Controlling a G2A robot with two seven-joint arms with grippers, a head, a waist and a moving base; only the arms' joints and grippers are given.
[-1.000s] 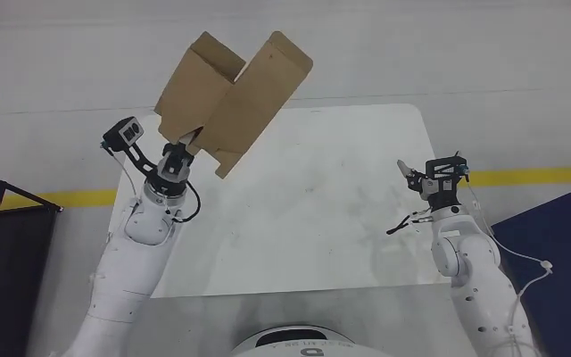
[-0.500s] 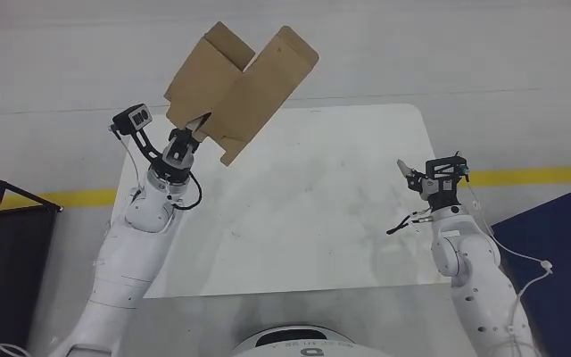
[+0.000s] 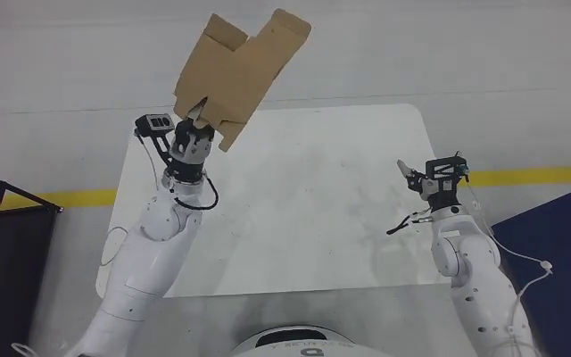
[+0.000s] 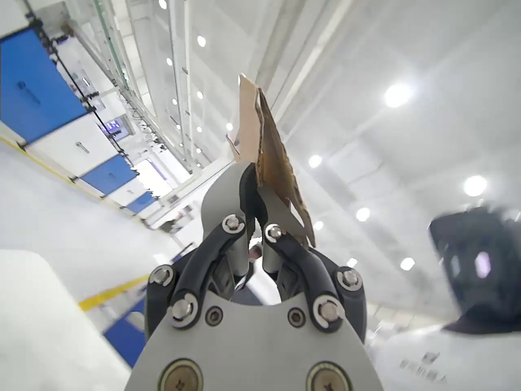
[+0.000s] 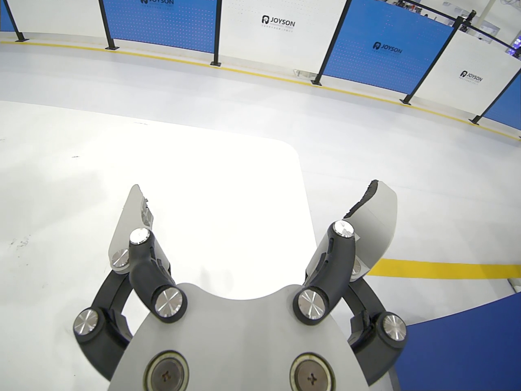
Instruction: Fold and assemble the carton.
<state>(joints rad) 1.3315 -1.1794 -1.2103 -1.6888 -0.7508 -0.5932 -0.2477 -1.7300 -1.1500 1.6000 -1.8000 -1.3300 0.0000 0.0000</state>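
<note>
**Aloft, the carton (image 3: 239, 67) hangs in the left gripper (image 3: 198, 118)**

The brown carton is flattened and held in the air above the far left corner of the white table (image 3: 339, 223); it is tilted, with its flaps pointing away from the robot. The left gripper's fingers are clamped on the carton's near lower edge; in the left wrist view the cardboard (image 4: 276, 164) appears edge-on, pinched between the two fingers. The right gripper (image 5: 256, 193) sits over the right edge of the table, well apart from the carton; its fingers are spread wide.
</note>
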